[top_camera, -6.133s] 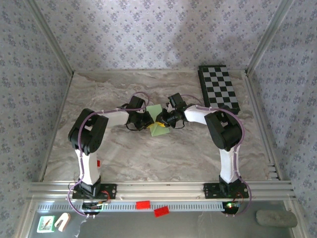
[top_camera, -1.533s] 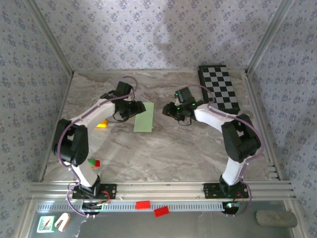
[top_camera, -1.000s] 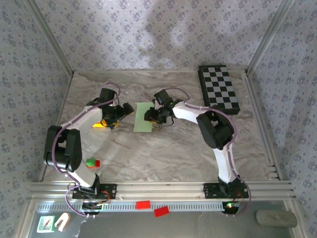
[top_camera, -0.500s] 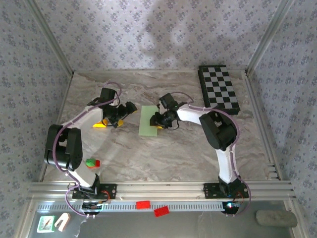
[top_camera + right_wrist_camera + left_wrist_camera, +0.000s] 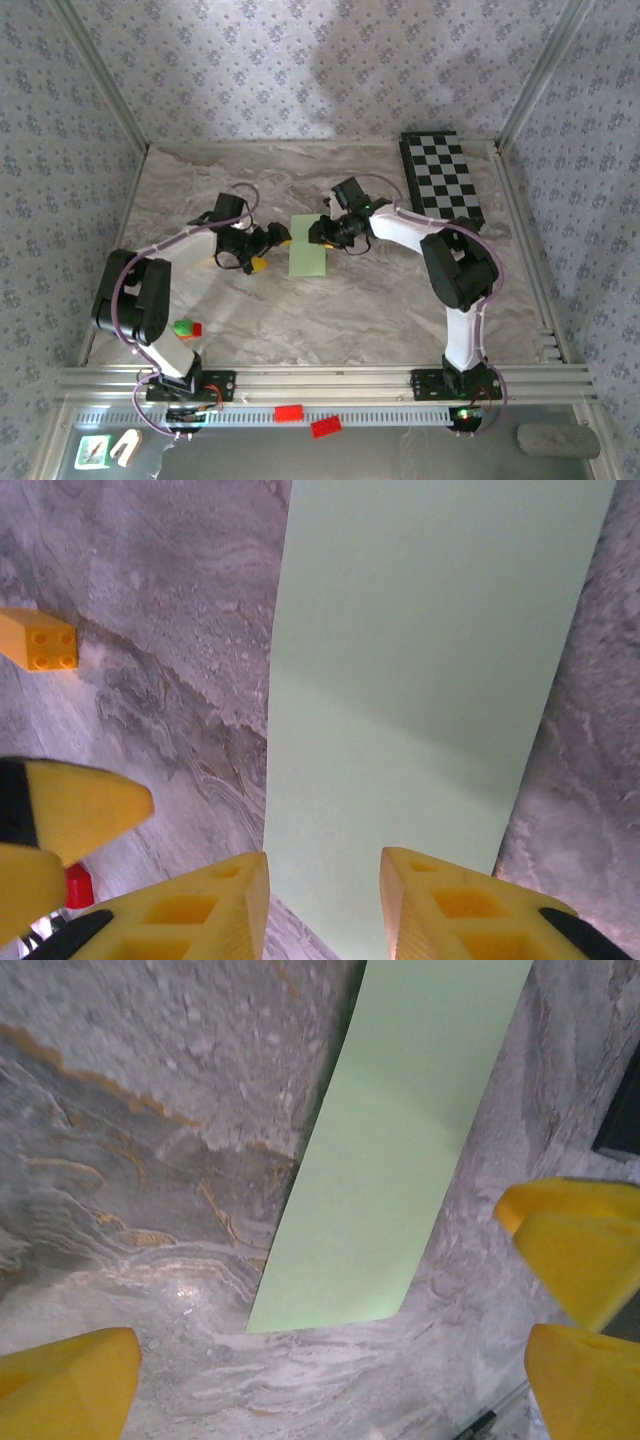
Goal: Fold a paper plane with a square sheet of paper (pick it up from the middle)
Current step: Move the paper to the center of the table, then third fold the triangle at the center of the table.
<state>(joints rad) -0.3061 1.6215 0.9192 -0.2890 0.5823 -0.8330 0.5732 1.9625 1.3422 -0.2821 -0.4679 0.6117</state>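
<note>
The square sheet of paper (image 5: 308, 250) is light green and lies flat on the marble table as a narrow rectangle (image 5: 400, 1150) (image 5: 420, 650). My left gripper (image 5: 270, 248) (image 5: 330, 1360) is wide open, low over the table just off the paper's left edge. It holds nothing. My right gripper (image 5: 318, 232) (image 5: 322, 870) hovers over the paper's far right part. Its yellow fingers (image 5: 210, 900) stand a little apart with the paper showing flat between them. A paper plane is out of view.
A checkered board (image 5: 443, 178) lies at the back right. A yellow block (image 5: 40, 640) sits left of the paper, and a red and green block (image 5: 186, 327) lies by the left arm. The right gripper's yellow finger (image 5: 570, 1250) is close to my left fingers.
The left gripper has risen and moved a little left, just off the paper's left edge. The right gripper has risen a little over the paper, and the paper has stayed in about the same place.
</note>
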